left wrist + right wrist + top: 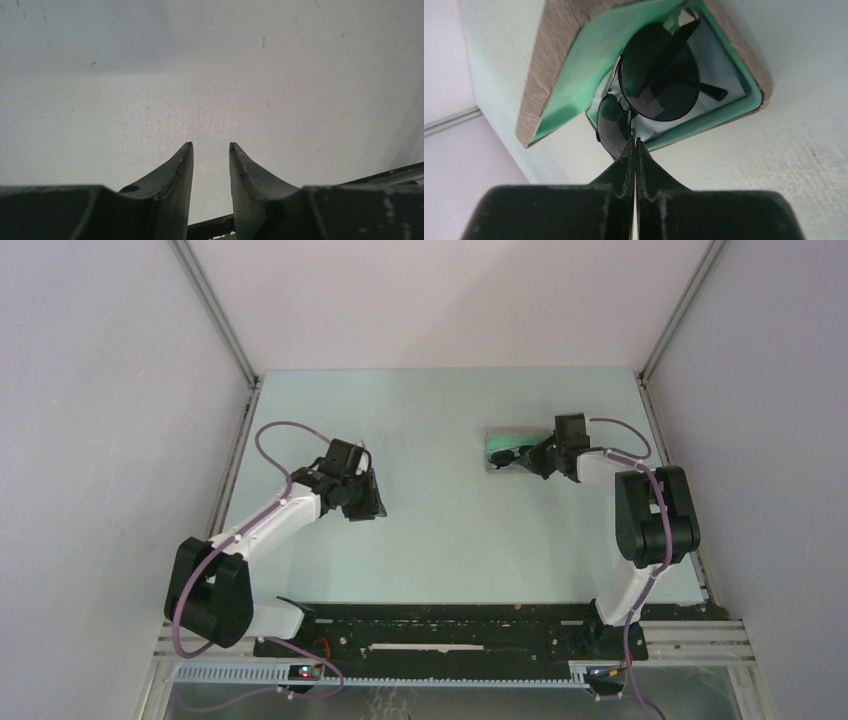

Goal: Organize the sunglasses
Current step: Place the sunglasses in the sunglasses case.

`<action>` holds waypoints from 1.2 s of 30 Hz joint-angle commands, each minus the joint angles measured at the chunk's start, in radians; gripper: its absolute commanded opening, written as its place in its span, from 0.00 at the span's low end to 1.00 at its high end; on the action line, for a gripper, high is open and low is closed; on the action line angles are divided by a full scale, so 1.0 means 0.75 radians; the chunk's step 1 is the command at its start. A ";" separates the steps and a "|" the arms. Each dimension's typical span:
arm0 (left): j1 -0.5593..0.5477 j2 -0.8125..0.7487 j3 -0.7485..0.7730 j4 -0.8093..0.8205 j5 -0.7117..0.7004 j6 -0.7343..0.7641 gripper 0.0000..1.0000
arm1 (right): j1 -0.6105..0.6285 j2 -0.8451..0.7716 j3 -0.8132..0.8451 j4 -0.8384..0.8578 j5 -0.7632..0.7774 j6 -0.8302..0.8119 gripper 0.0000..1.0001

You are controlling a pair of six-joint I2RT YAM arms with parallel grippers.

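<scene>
Sunglasses (659, 80) with a thin black wire frame and dark oval lenses lie in the open grey oblong case with green lining (559, 55), which sits on the pale bench (440, 540) toward its far right. One lens rests deep in the case over a light blue cloth (726, 67); the other sits up at the case's near rim. The right tool (636, 144) is pressed fully closed, its tips right at that raised lens's wire rim, though I cannot tell whether the wire is caught between them. The left tool (210, 147) hovers well apart over bare bench, part open and empty. The likely trouble is a pinch slipping off so thin a wire. A push at the rim could also tip or drag the light case, leaving the glasses half out, and pressure on the lens could scratch it or bend the frame.
</scene>
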 commanded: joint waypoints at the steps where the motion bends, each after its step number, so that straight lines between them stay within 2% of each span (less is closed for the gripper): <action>1: -0.003 -0.018 0.025 0.021 0.004 -0.015 0.37 | 0.034 0.023 0.045 0.015 -0.018 -0.020 0.00; 19: -0.004 -0.020 0.020 0.015 -0.005 -0.015 0.37 | 0.072 0.160 0.131 0.038 -0.068 0.009 0.00; 31: -0.003 0.002 0.034 0.023 0.004 -0.019 0.37 | 0.049 -0.016 0.129 -0.117 -0.079 -0.144 0.00; 36: -0.004 0.002 0.042 0.025 0.008 -0.023 0.37 | 0.040 -0.120 0.131 -0.139 -0.069 -0.260 0.03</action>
